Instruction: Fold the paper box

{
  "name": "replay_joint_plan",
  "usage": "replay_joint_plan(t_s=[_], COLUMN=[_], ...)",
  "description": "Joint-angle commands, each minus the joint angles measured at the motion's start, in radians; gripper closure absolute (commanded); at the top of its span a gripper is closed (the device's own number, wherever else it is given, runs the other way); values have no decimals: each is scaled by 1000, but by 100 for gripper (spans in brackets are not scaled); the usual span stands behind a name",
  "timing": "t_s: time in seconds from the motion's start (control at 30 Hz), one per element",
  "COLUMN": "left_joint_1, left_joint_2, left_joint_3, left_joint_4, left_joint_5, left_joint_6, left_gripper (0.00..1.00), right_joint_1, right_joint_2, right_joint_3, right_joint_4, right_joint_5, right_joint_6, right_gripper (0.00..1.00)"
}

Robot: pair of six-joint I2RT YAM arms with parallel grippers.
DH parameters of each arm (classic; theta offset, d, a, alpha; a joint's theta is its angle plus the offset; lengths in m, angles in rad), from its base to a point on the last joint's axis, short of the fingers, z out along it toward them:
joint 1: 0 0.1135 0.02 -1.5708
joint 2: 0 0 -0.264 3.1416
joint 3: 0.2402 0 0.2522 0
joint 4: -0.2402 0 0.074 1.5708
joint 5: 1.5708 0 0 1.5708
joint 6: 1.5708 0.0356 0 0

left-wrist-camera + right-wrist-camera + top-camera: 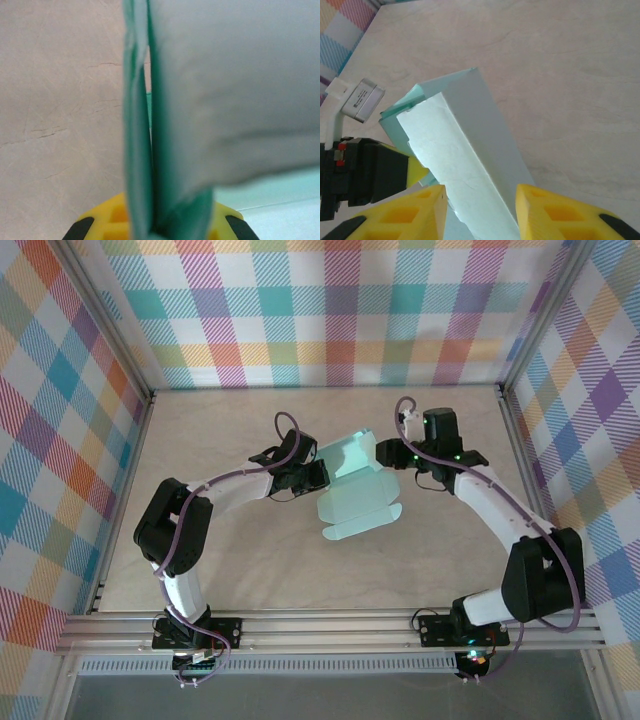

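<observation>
Pale mint-blue thin card paper box (355, 488) is lying partly folded at mid-table between the two arms, with one panel standing up. It is looking light, flimsy and easily creased, so I am judging the panel edges beside the fold lines to be the safest holds. Black-and-yellow left gripper (316, 476) is pinching doubled layers of card tightly. Yellow-fingered right gripper (480, 210) is straddling the raised panel; it is not clamping yet. Both grippers are crowding each other across the box above the beige table (250, 570), while plaid walls (60, 390) are standing well apart.
</observation>
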Motion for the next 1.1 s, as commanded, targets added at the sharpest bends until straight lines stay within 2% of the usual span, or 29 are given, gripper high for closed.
replay_joint_plan(t_s=[0.0, 0.23, 0.33, 0.57, 0.67, 1.07], left_joint_1=[-7, -7, -7, -7, -7, -7], left_joint_2=[0, 5, 11, 16, 17, 15], left_joint_3=[26, 30, 32, 32, 32, 29], left_joint_4=[34, 38, 41, 47, 49, 55], left_joint_5=[24, 28, 33, 39, 41, 48], left_joint_6=[7, 4, 3, -1, -2, -2], left_gripper=[100, 100, 100, 100, 100, 100], right_joint_1=[0, 6, 16, 63, 103, 200], right_joint_2=[52, 121, 133, 155, 176, 240], right_joint_3=[53, 95, 99, 127, 151, 200], right_joint_4=[-10, -50, -70, -122, -155, -170], right_joint_5=[-77, -147, -133, -12, 77, 384], right_joint_6=[-60, -114, -136, -202, -240, -331], right_gripper=[61, 62, 62, 67, 68, 82])
